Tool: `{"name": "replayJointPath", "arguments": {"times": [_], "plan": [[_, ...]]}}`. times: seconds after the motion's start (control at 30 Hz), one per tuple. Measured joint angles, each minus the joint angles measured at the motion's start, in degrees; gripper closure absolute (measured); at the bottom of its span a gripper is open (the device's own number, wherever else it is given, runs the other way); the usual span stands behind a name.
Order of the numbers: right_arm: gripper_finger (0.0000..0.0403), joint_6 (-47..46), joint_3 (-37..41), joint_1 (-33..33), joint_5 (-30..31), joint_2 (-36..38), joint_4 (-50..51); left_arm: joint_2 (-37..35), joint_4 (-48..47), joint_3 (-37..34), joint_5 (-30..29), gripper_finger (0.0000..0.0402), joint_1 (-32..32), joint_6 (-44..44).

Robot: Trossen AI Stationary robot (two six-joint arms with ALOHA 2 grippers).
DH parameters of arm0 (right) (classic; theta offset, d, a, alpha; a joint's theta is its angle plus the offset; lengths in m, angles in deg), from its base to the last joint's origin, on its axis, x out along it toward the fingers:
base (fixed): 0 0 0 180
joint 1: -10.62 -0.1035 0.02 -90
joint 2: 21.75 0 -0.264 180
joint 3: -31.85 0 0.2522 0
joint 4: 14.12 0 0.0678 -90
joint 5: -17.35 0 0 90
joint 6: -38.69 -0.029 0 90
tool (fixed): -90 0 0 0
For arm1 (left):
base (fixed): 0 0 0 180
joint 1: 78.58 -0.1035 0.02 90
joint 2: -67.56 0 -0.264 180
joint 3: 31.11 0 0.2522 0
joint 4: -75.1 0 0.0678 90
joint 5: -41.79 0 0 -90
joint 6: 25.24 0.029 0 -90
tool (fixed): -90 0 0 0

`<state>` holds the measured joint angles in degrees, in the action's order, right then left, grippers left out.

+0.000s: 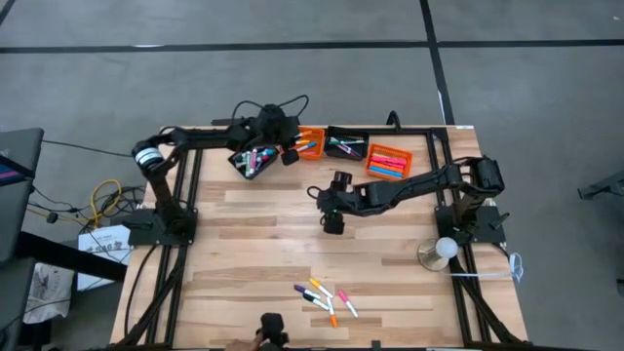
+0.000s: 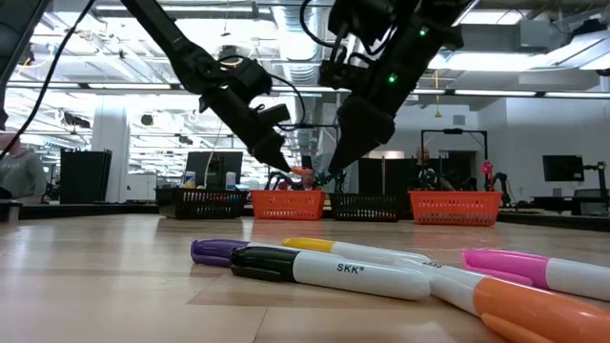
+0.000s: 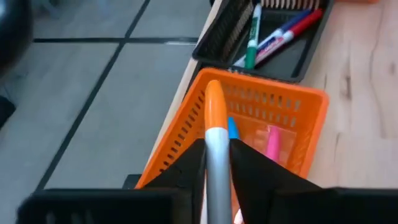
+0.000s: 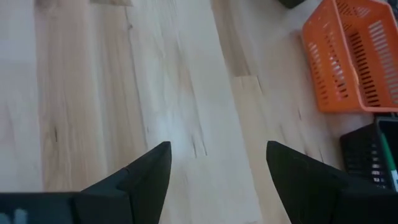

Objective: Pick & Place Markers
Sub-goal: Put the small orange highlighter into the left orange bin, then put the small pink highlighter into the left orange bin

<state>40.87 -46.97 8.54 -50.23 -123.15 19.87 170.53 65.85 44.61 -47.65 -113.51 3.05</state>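
The left gripper (image 3: 217,177) hangs over the orange bin (image 3: 292,106) at the table's (image 1: 253,263) far edge, second in a row of four bins. Its two dark fingers (image 3: 255,171) press against an orange-capped marker (image 3: 216,140) that stands between them, the white barrel in the grip and the orange cap pointing out past the fingertips, above the bin. Inside that bin lie a blue and a pink marker. The black bin (image 3: 273,43) next along holds green, red and blue markers.

The right gripper (image 4: 217,168) hovers over bare wood near the middle of the table, its jaws spread wide with nothing between them.

A loose cluster of markers (image 1: 327,297) lies near the front edge of the table, well apart from both grippers; closest to the low camera are a purple-capped (image 2: 214,251), a black-capped (image 2: 324,267), a pink (image 2: 534,267) and an orange one (image 2: 543,310).
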Motion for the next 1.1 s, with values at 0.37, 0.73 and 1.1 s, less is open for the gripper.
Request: {"name": "replayJointPath", "arguments": {"times": [0.37, 0.73, 1.1], "plan": [[0.0148, -0.2, 0.0, 0.3, -0.3, 0.0, 0.2, 0.3, -0.6, 1.4, -6.1, 0.0282, 1.1, 1.2], [0.0148, -10.8, 0.0, -7.0, 0.0, 0.0, 10.8, -6.9, -16.0, -2.3, -23.3, 0.0293, 18.1, -3.6], [0.0148, -20.1, 0.0, -21.2, -0.7, 0.0, 8.9, -23.4, -18.7, -10.7, -24.8, 0.0300, 41.7, -25.9]]}}
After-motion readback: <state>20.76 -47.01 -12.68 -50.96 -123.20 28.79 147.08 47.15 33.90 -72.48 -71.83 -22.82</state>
